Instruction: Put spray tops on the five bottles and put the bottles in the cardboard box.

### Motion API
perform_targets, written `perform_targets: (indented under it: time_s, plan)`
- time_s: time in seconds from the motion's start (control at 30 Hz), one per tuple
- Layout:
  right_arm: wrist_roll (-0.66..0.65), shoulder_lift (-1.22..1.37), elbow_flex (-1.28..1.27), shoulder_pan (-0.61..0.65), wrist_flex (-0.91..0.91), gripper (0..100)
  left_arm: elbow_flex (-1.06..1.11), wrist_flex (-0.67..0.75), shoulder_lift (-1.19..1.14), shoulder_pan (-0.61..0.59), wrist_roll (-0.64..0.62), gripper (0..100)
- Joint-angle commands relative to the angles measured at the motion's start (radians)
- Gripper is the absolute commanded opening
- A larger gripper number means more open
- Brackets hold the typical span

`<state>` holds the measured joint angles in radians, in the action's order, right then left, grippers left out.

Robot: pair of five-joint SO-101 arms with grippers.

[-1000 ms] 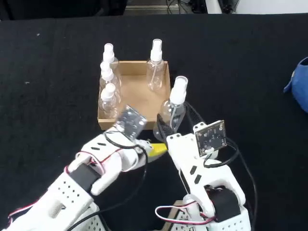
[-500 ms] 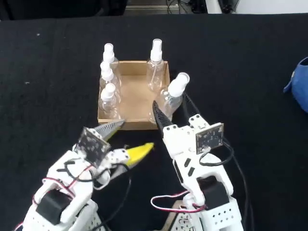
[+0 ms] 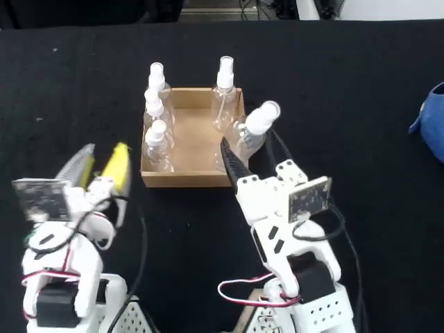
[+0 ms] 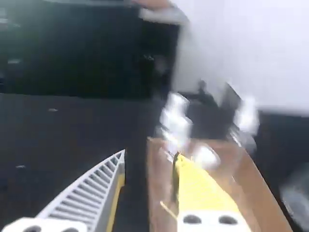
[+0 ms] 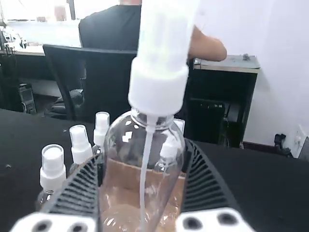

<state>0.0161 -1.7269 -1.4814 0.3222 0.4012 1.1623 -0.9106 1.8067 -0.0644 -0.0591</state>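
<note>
Left end effector (image 3: 102, 164) swung back leftward from brown cardboard box (image 3: 187, 179), jaws apart, empty. Right end effector (image 3: 246, 143) clamps clear plastic bottle with white spray top (image 3: 251, 132), tilted rightward at box's near-right corner; free box floor lies left.

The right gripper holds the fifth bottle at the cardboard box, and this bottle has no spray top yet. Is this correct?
Not quite: the bottle in the right gripper already has its spray top on, as the right wrist view shows. The rest is correct; it is held at the cardboard box.
</note>
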Motion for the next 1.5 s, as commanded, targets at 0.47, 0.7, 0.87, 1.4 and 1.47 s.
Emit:
perform_targets:
  time_s: [0.47,0.7,0.87,1.4,1.47]
  plan:
    - [0.000,0.803,0.214,-0.029,-0.493,1.0,0.538,0.844,-0.021,-0.200,-0.221,3]
    - [-0.103,0.932,0.157,-0.025,-0.654,1.0,0.538,0.813,-0.023,-0.186,-0.218,3]
    - [-0.149,0.944,0.062,-0.028,-0.798,1.0,0.538,0.813,-0.023,-0.186,-0.219,3]
    - [-0.155,0.947,0.001,-0.029,-0.825,1.0,0.538,0.815,-0.023,-0.186,-0.216,3]
    - [-0.155,0.947,0.002,-0.031,-0.825,1.0,0.538,0.815,-0.023,-0.186,-0.216,3]
